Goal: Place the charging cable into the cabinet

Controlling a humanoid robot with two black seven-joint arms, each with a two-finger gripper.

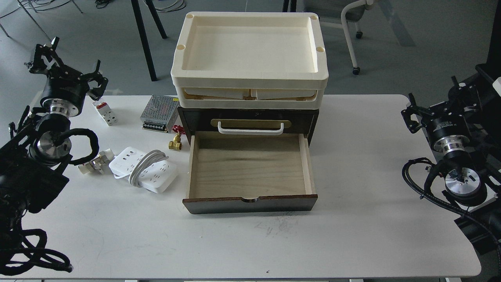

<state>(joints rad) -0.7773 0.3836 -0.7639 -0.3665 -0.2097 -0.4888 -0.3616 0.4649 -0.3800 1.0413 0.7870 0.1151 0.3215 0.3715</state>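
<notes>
The charging cable (143, 169), a white power strip with its thick white cord looped over it, lies on the white table just left of the cabinet. The cabinet (250, 117) is a dark brown box at the table's middle; its lower drawer (250, 166) is pulled out toward me and is empty, showing light wood inside. Above it, the front with the white handle (250, 128) on a brass plate is shut. My left gripper (68, 66) hangs open above the table's far left edge, well back from the cable. My right gripper (430, 100) stands open off the right edge, holding nothing.
Stacked cream trays (250, 80) sit on top of the cabinet. A perforated silver box (158, 113), a white breaker with a red switch (105, 112), a brass fitting (175, 144) and a small plug adapter (94, 162) lie around the cable. Chair legs stand beyond the table.
</notes>
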